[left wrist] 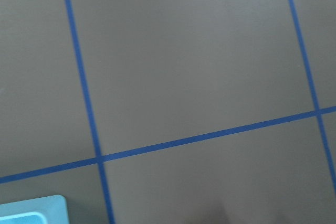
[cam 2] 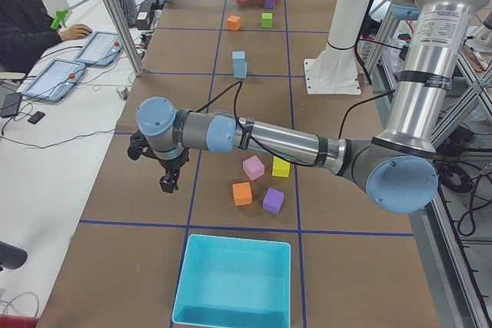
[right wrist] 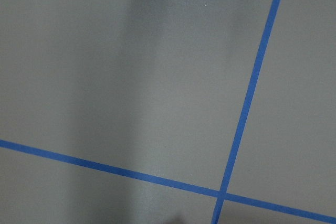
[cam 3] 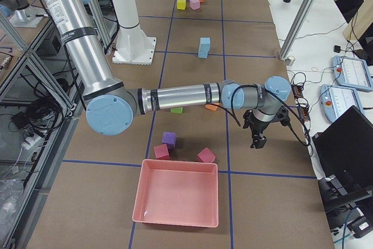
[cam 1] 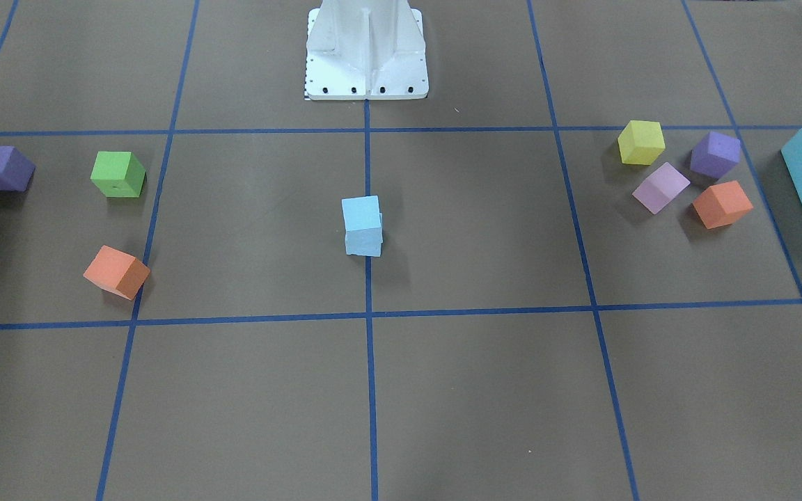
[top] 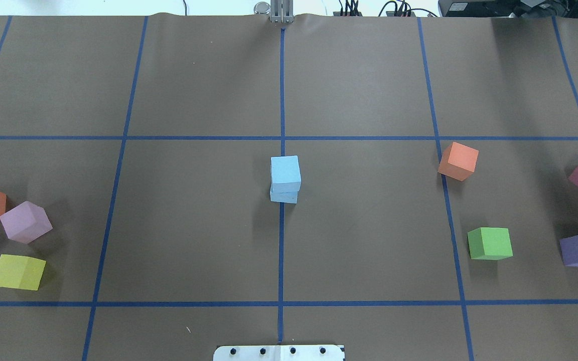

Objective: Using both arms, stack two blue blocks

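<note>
No text, label, brand, number or sign can be read in any view. The tablet screens (cam 2: 98, 46) on the side desk off the counter's operator-side edge are lit, but what they show is too small to read.

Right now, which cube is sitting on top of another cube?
The upper sky-blue cube, resting on the lower sky-blue cube; nothing else is stacked.
</note>
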You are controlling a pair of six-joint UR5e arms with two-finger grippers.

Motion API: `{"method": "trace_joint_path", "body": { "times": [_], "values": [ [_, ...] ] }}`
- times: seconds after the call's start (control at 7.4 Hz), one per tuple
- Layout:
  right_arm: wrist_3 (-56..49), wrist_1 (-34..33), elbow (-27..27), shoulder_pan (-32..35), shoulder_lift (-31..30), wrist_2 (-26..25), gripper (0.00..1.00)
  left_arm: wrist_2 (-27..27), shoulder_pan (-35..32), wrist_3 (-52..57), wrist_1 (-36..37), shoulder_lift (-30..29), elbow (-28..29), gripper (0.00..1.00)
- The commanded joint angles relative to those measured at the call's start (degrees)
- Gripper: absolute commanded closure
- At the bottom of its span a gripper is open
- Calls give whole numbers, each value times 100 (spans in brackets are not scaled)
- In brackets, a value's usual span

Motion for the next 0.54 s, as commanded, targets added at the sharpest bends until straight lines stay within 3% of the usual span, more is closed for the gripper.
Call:
{"method": "trace_joint_path", "body": {
  "times": [0.0, 0.41],
  "values": [
    [132, 10, 11, -9, 23, -9, 0, 57, -134, 701, -52, -20, 569, 2],
    [368, 28, 107, -70, 67, -35, 0, 58, -187, 785, -96, -38, 642, 2]
  ]
}}
